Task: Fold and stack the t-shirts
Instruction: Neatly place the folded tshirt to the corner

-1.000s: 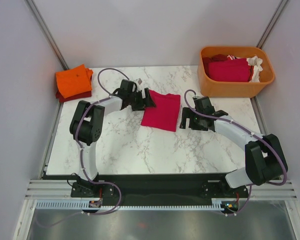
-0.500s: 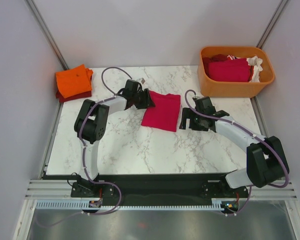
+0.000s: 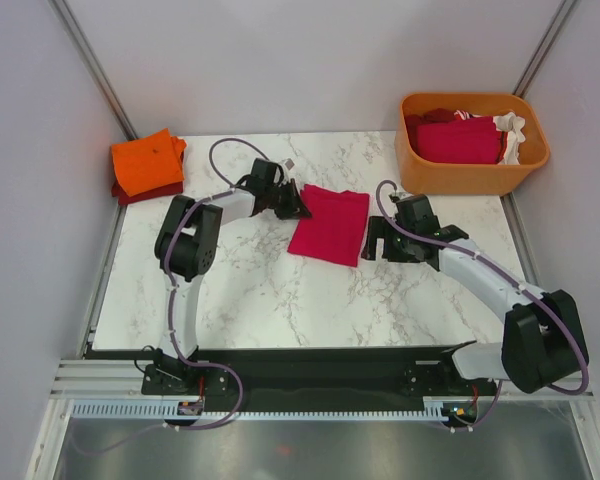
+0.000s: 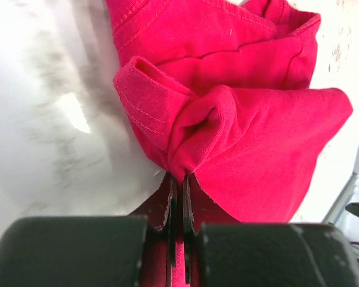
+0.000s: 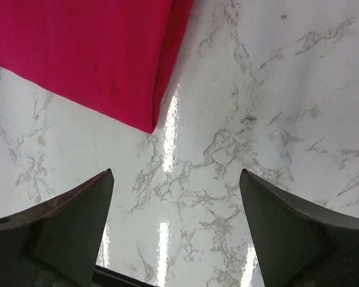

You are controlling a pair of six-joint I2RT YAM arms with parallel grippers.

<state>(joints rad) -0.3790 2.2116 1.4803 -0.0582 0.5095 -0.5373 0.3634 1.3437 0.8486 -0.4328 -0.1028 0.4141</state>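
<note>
a: at mid-table, the folded crimson t-shirt point(image 3: 330, 224) lies with its left edge bunched and pinched in my left gripper point(image 4: 178, 179).
b: handling?
a: i judge it light, limp and not slippery; take it by an edge or corner. only the left wrist view shows the pinch. my right gripper point(image 5: 175, 176), jaws spread, hovers over bare marble table point(image 5: 257, 89) beside the shirt.

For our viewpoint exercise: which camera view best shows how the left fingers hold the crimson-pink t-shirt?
Left wrist: the left gripper is shut on a bunched fold of the crimson-pink t-shirt, seen close. Top external shows the whole shirt, the pinch unclear. Right wrist shows only the near part.
</note>
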